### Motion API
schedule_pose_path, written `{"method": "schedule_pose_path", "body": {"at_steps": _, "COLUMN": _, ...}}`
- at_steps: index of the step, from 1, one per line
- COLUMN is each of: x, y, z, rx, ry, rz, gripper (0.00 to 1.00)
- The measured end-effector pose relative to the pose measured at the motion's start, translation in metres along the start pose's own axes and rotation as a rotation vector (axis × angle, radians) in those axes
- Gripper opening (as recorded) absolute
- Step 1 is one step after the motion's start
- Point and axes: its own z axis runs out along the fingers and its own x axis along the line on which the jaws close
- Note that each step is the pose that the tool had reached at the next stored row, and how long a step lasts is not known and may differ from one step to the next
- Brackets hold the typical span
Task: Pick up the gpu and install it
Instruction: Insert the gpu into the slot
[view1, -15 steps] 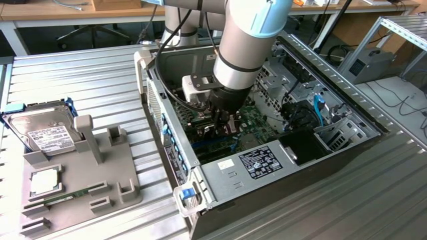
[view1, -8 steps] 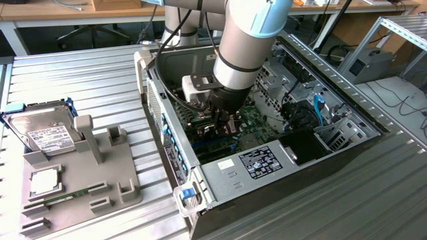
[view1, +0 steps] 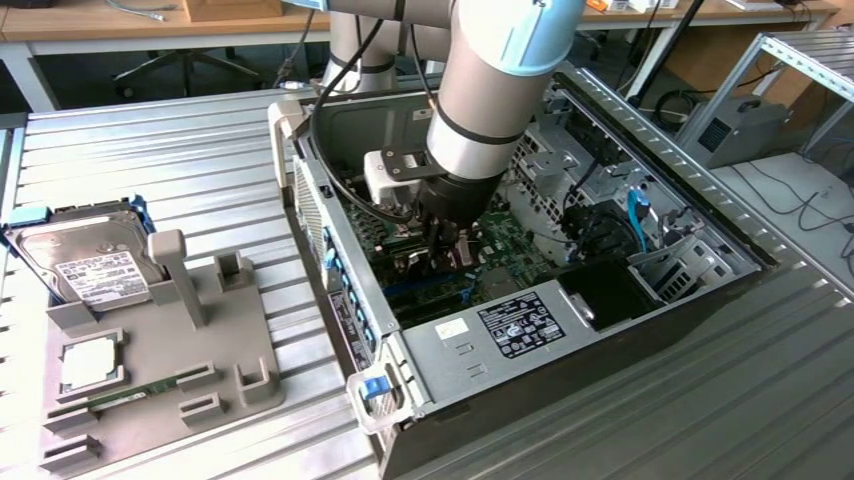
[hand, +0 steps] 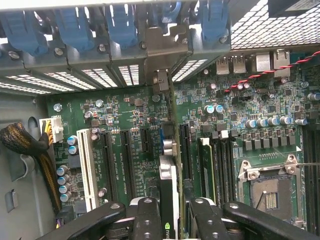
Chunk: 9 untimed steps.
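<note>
Arm (view1: 501, 80) drops steeply into the open PC case (view1: 310, 190), wrist approx vertical over the mobo (hand: 125, 112). Gripper (hand: 170, 212) clamped on gpu (hand: 168, 172). Card stands edge-on btwn expansion slots, bracket end at the case's rear wall by blue clips (hand: 70, 25).

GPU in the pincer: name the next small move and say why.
Probably a short, straight push toward the motherboard. The pincer grips the gpu edge-on inside the computer case, its silver bracket up at the rear slot openings, but I cannot tell whether its edge is fully seated.
</note>
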Motion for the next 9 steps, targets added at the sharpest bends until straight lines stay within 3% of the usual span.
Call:
{"method": "schedule_pose_path", "body": {"at_steps": 7, "x": -0.0001, "y": 0.0001, "z": 0.0002, "rx": 0.0002, "ry": -0.0005, "rz": 0.000, "gripper": 0.28}}
{"method": "schedule_pose_path", "body": {"at_steps": 8, "x": 0.0000, "y": 0.0000, "z": 0.0001, "rx": 0.0000, "ry": -0.0002, "rz": 0.000, "gripper": 0.35}}
{"method": "schedule_pose_path", "body": {"at_steps": 9, "x": 0.0000, "y": 0.0000, "z": 0.0000, "rx": 0.0000, "ry": 0.0000, "rz": 0.000, "gripper": 0.35}}
